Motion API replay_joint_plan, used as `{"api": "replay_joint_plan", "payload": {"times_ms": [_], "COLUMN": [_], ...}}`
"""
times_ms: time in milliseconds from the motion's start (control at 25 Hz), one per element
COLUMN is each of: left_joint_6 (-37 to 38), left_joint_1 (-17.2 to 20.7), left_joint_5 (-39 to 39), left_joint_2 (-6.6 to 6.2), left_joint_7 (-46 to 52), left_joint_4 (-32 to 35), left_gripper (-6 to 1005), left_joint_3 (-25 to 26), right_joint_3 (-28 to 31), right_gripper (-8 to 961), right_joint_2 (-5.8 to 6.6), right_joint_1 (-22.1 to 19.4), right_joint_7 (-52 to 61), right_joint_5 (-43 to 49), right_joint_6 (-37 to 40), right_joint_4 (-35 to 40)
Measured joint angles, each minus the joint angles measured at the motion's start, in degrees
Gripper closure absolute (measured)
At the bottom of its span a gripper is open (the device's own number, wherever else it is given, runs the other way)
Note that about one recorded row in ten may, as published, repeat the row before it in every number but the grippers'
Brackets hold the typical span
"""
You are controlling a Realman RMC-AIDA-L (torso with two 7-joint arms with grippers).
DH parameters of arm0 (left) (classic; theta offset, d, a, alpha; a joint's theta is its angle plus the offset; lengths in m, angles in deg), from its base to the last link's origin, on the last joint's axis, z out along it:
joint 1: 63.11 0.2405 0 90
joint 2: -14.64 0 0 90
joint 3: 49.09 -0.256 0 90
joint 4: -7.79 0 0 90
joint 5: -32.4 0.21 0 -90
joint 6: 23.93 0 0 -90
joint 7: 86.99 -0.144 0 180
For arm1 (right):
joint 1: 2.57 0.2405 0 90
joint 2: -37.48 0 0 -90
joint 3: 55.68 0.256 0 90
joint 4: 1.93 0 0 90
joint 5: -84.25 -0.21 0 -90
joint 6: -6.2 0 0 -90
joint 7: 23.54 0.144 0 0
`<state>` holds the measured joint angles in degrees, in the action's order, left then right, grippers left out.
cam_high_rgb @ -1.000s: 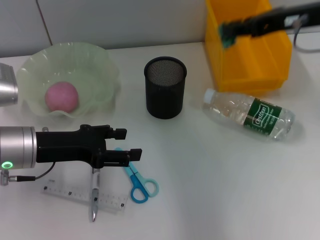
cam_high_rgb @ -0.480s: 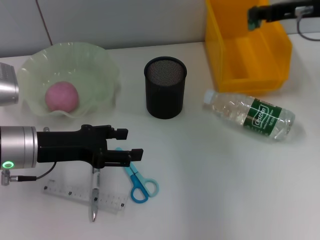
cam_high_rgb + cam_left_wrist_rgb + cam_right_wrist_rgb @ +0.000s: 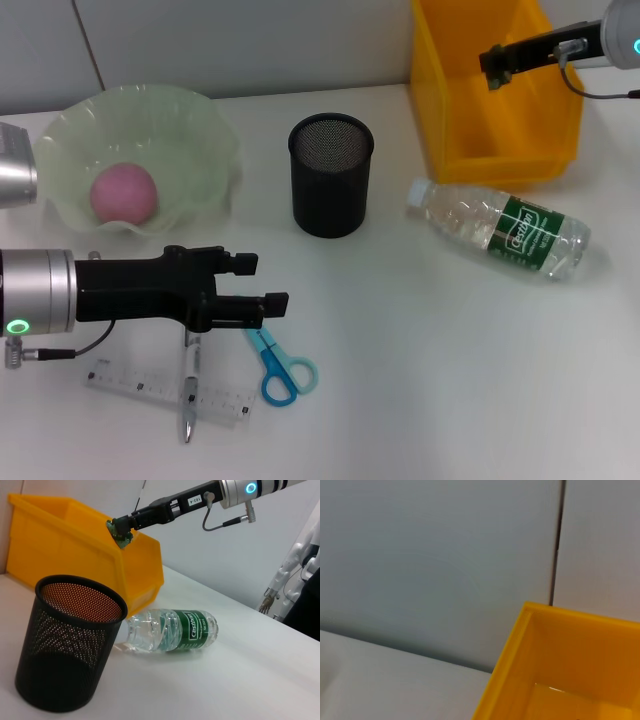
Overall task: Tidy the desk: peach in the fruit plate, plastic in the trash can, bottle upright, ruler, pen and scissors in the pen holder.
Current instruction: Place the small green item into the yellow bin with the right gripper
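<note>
The pink peach (image 3: 124,194) lies in the pale green fruit plate (image 3: 200,110). A clear bottle (image 3: 497,227) with a green label lies on its side right of the black mesh pen holder (image 3: 330,175); both also show in the left wrist view, bottle (image 3: 170,630) and pen holder (image 3: 70,645). Blue scissors (image 3: 280,370), a pen (image 3: 189,395) and a clear ruler (image 3: 140,392) lie at the front left. My left gripper (image 3: 262,283) hovers open just above the scissors' blades. Over the yellow trash can (image 3: 500,150) hangs my right gripper (image 3: 492,60). The plastic is at that gripper's fingertips.
The trash can (image 3: 60,535) stands at the back right against the wall, with my right gripper (image 3: 120,530) above its rim. Only the wall, the can's inner corner (image 3: 560,670) and a strip of table show in the right wrist view. Bare table lies between the scissors and the bottle.
My right gripper has moved rightward over the trash can, away from its left wall. The left gripper has stayed still above the scissors.
</note>
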<state>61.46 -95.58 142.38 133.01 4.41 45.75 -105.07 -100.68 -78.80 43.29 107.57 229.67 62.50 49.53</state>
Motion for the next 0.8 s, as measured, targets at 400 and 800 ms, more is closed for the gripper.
{"api": "replay_joint_plan", "payload": {"times_ms": [400, 800], "left_joint_6": [-0.06, 0.06], "left_joint_1": [0.03, 0.06], "left_joint_5": [-0.23, -0.31], "left_joint_2": [0.02, -0.03], "left_joint_7": [0.08, 0.10], "left_joint_4": [0.00, 0.00], "left_gripper": [185, 185], "left_joint_3": [0.00, 0.00], "right_joint_3": [-0.46, -0.33], "right_gripper": [346, 137], "right_joint_2": [-0.38, -0.37], "right_joint_1": [-0.04, -0.41], "right_joint_7": [0.07, 0.10], "right_joint_5": [0.13, 0.11], "right_joint_6": [-0.16, -0.32], "right_joint_4": [0.16, 0.21]}}
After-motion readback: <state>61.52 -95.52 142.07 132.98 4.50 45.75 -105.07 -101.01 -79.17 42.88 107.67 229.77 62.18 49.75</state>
